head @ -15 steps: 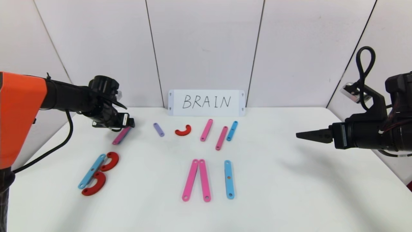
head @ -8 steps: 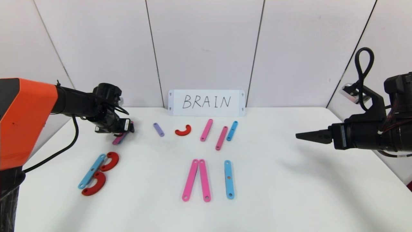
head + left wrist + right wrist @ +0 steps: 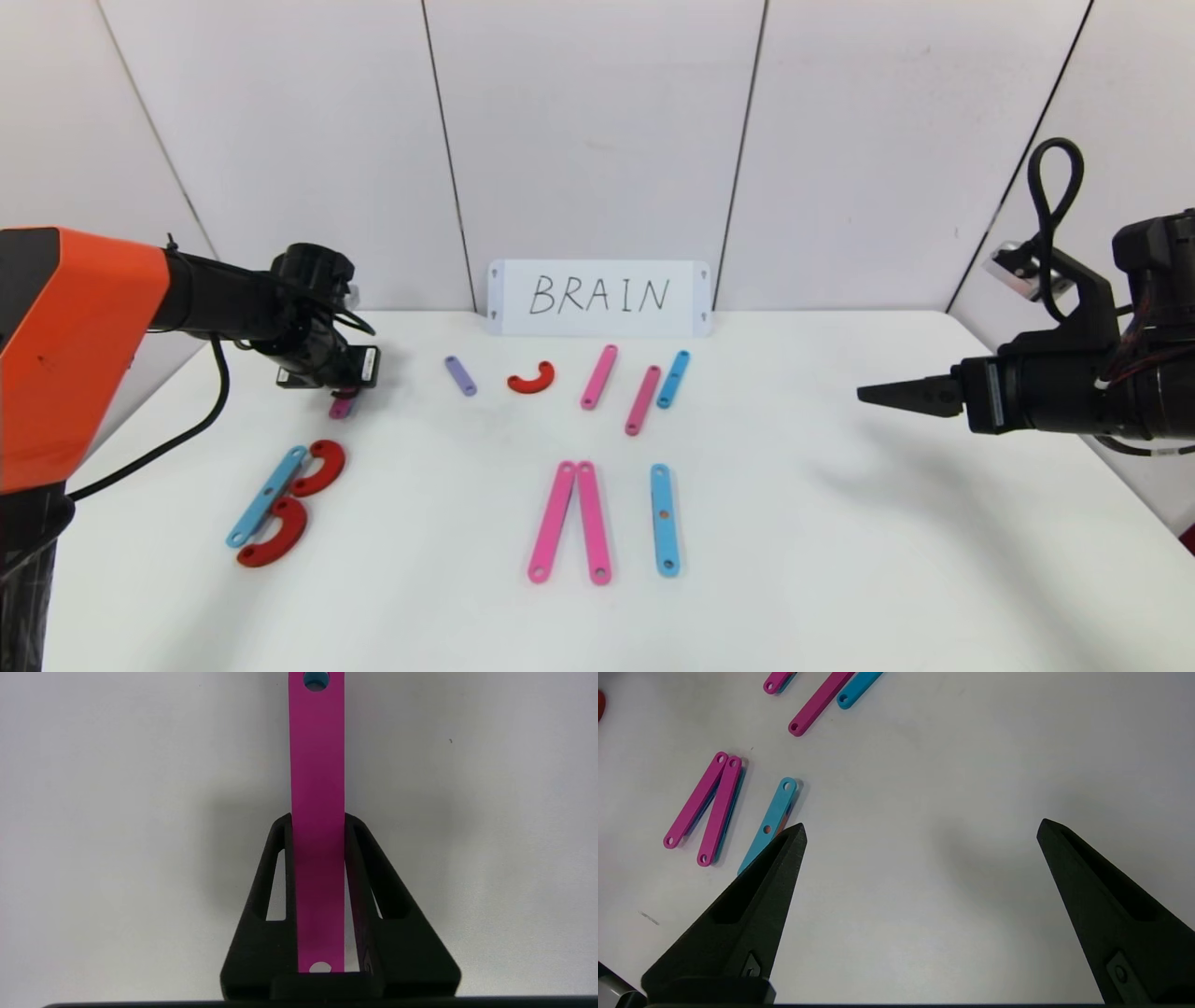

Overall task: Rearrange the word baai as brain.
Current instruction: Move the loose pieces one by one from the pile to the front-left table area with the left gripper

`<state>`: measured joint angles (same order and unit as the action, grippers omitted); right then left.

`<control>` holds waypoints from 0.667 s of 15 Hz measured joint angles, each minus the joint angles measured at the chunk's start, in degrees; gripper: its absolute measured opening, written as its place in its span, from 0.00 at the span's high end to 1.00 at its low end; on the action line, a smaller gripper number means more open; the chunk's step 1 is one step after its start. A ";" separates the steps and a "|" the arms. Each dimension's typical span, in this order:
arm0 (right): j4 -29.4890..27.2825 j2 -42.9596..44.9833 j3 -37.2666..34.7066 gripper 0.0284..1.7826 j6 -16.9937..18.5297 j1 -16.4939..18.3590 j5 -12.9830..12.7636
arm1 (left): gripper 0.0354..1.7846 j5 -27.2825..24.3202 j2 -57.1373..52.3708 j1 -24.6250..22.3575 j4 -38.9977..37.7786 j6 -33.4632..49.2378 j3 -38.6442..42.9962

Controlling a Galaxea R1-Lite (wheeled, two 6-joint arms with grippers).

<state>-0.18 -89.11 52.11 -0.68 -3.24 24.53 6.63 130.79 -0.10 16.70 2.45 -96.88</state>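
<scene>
My left gripper (image 3: 342, 388) is at the back left of the table, shut on a pink strip (image 3: 340, 408). In the left wrist view the strip (image 3: 316, 765) runs lengthwise between the fingers (image 3: 275, 833) of the gripper (image 3: 317, 819), just above the table. A blue strip (image 3: 267, 496) with two red curves (image 3: 317, 467) forms a B at the front left. Two pink strips (image 3: 569, 523) and a blue strip (image 3: 664, 519) lie at the front centre. My right gripper (image 3: 864, 394) hovers open and empty at the right; it also shows in the right wrist view (image 3: 922, 828).
A back row holds a short purple strip (image 3: 460, 375), a red curve (image 3: 532, 378), two pink strips (image 3: 598, 376) and a blue strip (image 3: 672, 379). A white card (image 3: 598, 297) reading BRAIN leans on the wall behind them. White table (image 3: 840, 560).
My left gripper has moved down and slightly left over the pink strip, which has turned so that only its near end shows under the gripper. The right arm has not moved.
</scene>
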 joint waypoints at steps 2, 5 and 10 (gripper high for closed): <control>0.00 0.00 0.00 0.03 0.06 0.00 0.00 | 0.85 0.00 -0.34 0.07 0.22 0.07 0.40; 0.00 0.00 0.00 0.03 -0.02 0.00 -0.02 | 0.85 -0.11 -2.40 0.51 0.11 0.22 3.06; 0.02 0.00 0.00 0.03 -0.06 0.00 -0.06 | 0.85 -1.18 -10.42 2.68 0.05 2.91 10.08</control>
<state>-0.16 -89.11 52.11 -0.74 -3.24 24.47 5.45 120.37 2.58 16.75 5.36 -86.80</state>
